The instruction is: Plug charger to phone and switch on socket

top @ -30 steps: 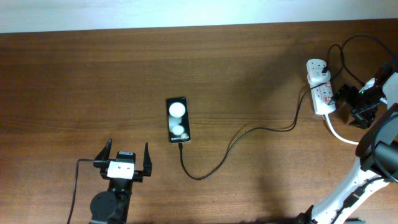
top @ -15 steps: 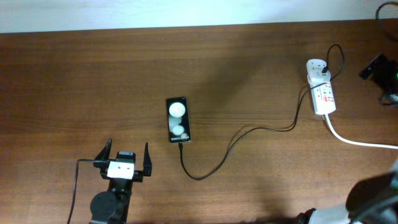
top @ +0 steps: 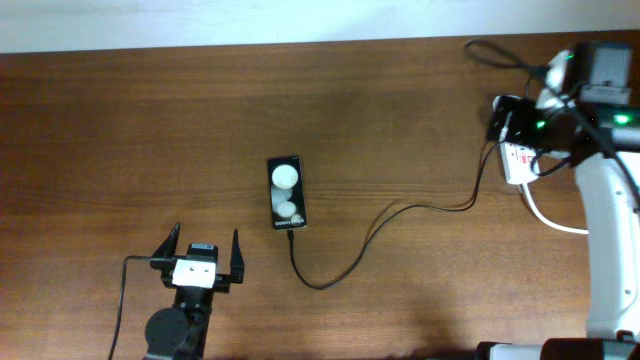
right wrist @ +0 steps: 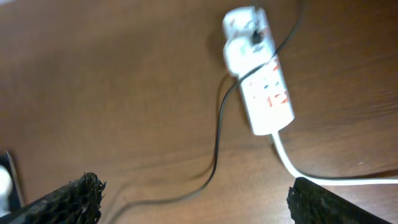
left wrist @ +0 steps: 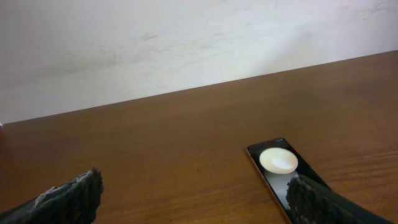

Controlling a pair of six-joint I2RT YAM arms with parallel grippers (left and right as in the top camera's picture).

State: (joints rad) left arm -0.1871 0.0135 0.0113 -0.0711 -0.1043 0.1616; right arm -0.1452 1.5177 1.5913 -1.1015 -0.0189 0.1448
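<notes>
While left gripper [top: 205, 253] and right gripper [right wrist: 193, 198] gape | glossy slab phone [top: 286, 192] | thin charger [right wrist: 217, 127] | oblong white socket [right wrist: 264, 93]

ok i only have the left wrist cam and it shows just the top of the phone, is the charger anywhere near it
observer: yes. In the overhead view the charger runs up to the phone at the short edge your view cuts off. I cannot tell whether the tip is seated.
operator: where's the socket
observer: far over on the right arm's side. The socket has the charger's other end going into the white adapter at one end.
operator: and the right arm
observer: the right gripper hovers above the socket. Its fingers are spread wide and hold nothing.
</notes>
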